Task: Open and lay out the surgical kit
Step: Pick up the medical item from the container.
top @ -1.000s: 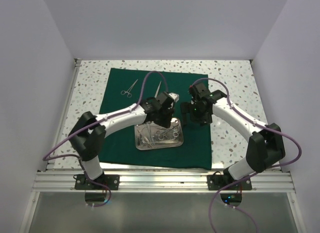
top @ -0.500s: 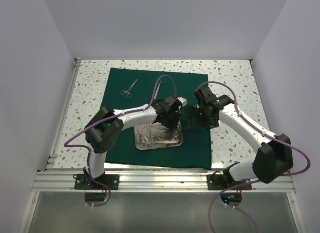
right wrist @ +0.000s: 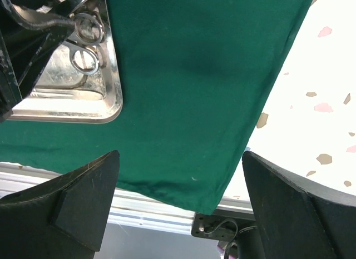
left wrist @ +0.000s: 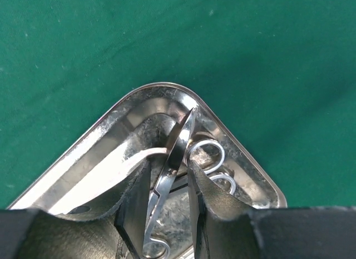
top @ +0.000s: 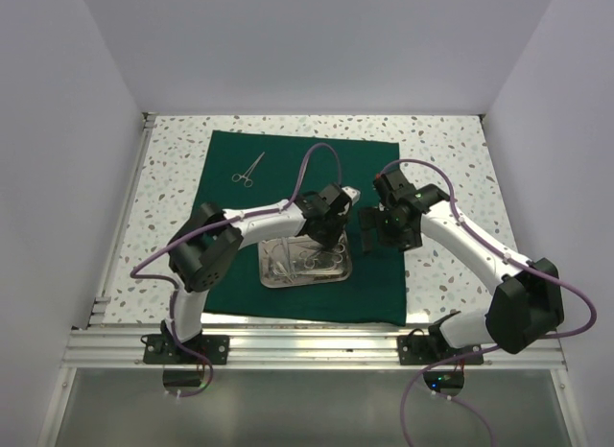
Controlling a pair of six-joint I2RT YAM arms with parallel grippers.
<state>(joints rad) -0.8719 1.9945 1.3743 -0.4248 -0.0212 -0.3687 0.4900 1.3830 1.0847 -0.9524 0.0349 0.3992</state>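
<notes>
Having shifted right, left hand [left wrist: 168,169] straddles an instrument [left wrist: 177,141] in tray [left wrist: 105,131].

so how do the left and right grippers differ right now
The left gripper has its jaws narrowed either side of a slim silver instrument; the right gripper has them wide open, empty. The left gripper is down in the steel tray; the right gripper hangs over the green cloth beside it. Both have black jaws.
</notes>
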